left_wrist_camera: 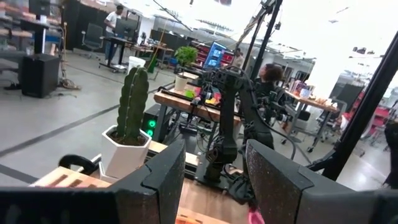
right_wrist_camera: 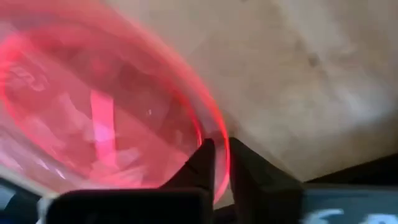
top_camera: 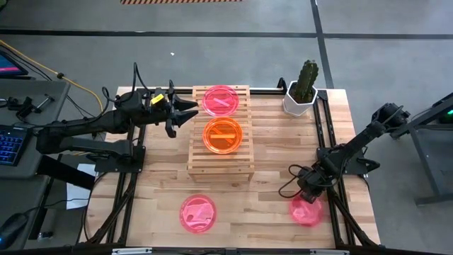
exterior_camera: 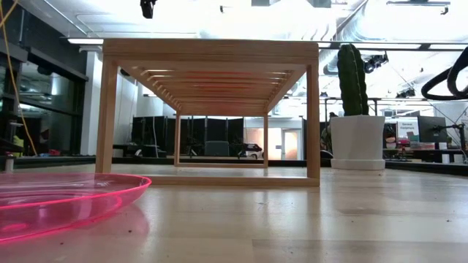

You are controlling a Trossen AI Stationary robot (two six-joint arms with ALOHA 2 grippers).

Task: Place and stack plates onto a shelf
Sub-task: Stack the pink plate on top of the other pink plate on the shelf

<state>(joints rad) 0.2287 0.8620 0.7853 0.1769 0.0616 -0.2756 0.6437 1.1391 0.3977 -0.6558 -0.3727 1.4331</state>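
The wooden slatted shelf [top_camera: 221,134] stands mid-table and carries a pink plate [top_camera: 221,100] at its far end and an orange plate [top_camera: 223,135] in its middle. Another pink plate [top_camera: 197,213] lies on the table at the near left and shows in the low view [exterior_camera: 66,197]. A third pink plate [top_camera: 306,210] lies at the near right, and my right gripper [top_camera: 306,194] is shut on it, slanting down. My left gripper [top_camera: 187,113] hangs open in the air at the shelf's far left side, holding nothing [left_wrist_camera: 214,162]. My right gripper [right_wrist_camera: 221,155] pinches the pink plate's rim [right_wrist_camera: 219,134] on the plate's far side between its two fingers. One finger [right_wrist_camera: 200,167] is inside the plate and the other [right_wrist_camera: 252,171] is outside. The fingers come steeply from above. The plate seems to rest on the table.
A cactus in a white pot [top_camera: 301,95] stands at the table's far right corner, next to the shelf. Bare planks [top_camera: 269,219] lie between the two near plates. Black frame rails [top_camera: 333,142] run along the table's sides.
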